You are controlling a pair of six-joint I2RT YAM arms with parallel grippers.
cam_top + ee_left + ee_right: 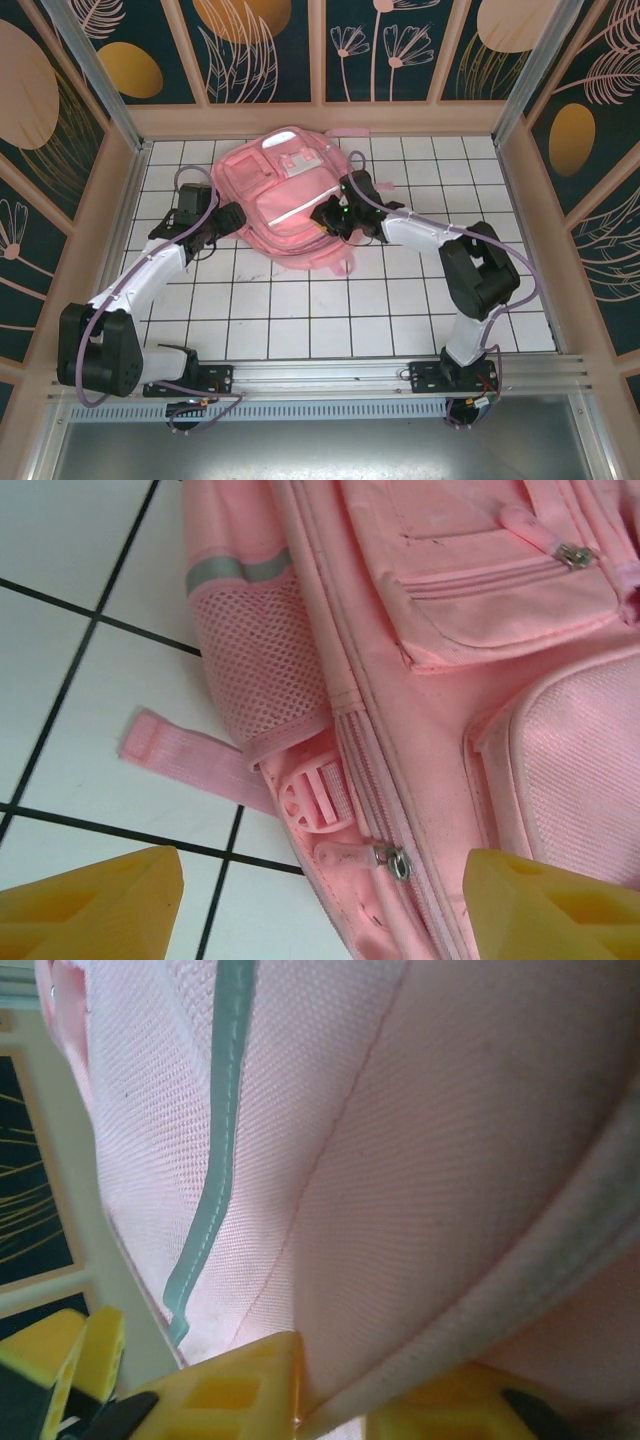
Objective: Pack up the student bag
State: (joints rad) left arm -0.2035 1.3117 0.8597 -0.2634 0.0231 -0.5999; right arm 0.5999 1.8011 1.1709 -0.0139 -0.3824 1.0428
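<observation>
The student bag (285, 195) lies flat on the tiled table (300, 320) toward 12 o'clock, front pockets upward. The left arm stretches from 7 o'clock to the bag's 9 o'clock side. There the left gripper (225, 222) hangs over the mesh pocket (265, 670), its yellow fingers (100, 900) wide apart and holding nothing. The right arm bends in from 4 o'clock, and the right gripper (325, 215) is nearly closed, pinching the bag's fabric edge.

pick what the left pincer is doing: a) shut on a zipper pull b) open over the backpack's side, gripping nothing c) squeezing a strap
b: the left pincer has its yellow fingers spread wide over the backpack, nothing pinched between them
</observation>
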